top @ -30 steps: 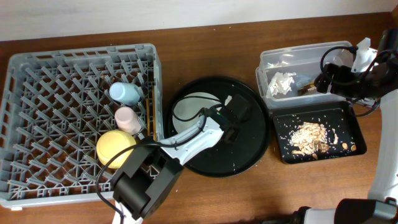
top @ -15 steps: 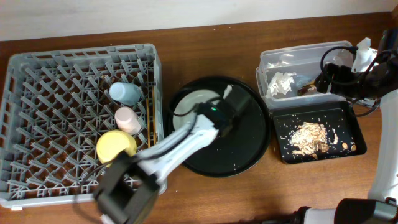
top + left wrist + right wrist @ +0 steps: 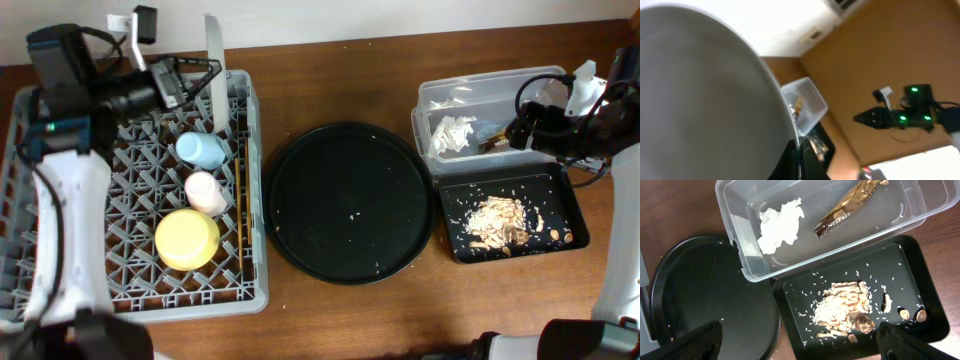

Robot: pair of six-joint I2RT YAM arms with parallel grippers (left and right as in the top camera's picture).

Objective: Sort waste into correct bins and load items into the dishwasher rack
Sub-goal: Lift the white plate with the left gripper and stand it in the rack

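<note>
My left gripper (image 3: pixel 196 74) is shut on the rim of the pale plate (image 3: pixel 214 68), which stands on edge above the back of the grey dishwasher rack (image 3: pixel 60 285). In the left wrist view the plate (image 3: pixel 705 100) fills the left side, pinched between the fingers of the gripper (image 3: pixel 799 162). The blue cup (image 3: pixel 200 150), pink cup (image 3: pixel 207 191), yellow bowl (image 3: pixel 187 238) and chopsticks (image 3: pixel 241 195) lie in the rack. My right gripper (image 3: pixel 800 345) hangs open above the bins. The clear tub (image 3: pixel 735 235) holds the napkin (image 3: pixel 780 222) and wrapper (image 3: pixel 850 202); the black tray (image 3: pixel 925 280) holds scraps (image 3: pixel 845 305).
The large round black tray (image 3: pixel 350 200) lies between the rack and the bins, bare except for a few crumbs. The right arm (image 3: pixel 600 110) reaches in over the table's right edge. A pale wall runs along the back.
The left arm has shut on the plate, lifted it off the round black tray and swung it up and left over the rack's back edge. The right arm has stayed still.
</note>
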